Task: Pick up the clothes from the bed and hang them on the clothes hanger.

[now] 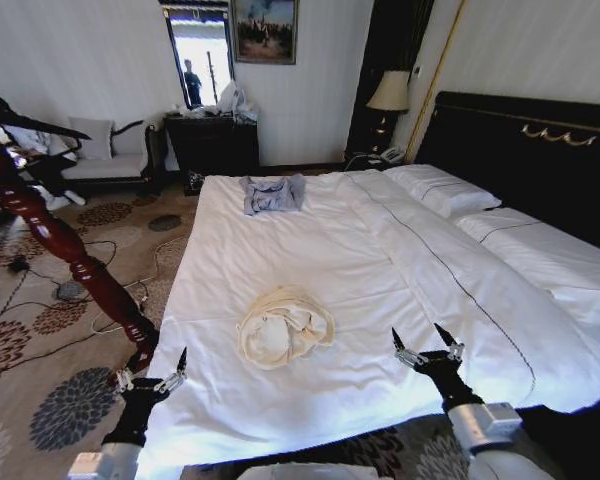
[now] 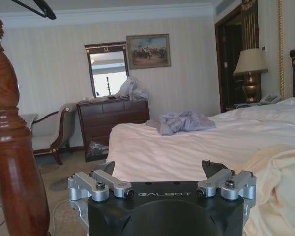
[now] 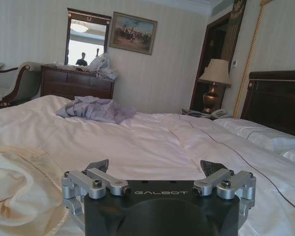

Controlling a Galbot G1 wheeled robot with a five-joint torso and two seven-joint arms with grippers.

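The bed [image 1: 310, 270] carries the crumpled cream clothes [image 1: 285, 326], between the left claw [image 1: 152, 374] and right claw [image 1: 427, 345]; grey-blue garment [image 1: 273, 193] far beyond them; pillows [image 1: 450, 190] at the headboard.

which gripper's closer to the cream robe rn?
Left, narrowly. The left gripper sits at the bed's near-left edge beside the cream robe; the right gripper is farther off, to its right.

Black, silver-linked "GALBOT" grippers [image 3: 157, 169]

A crumpled cream, soft-fabric robe [image 1: 285, 325] lies on the wide white-sheeted bed [image 1: 380, 260]; the left gripper [image 1: 152, 373] hovers spread at its eight o'clock; the right gripper [image 1: 428, 343], fingers apart, at three o'clock.
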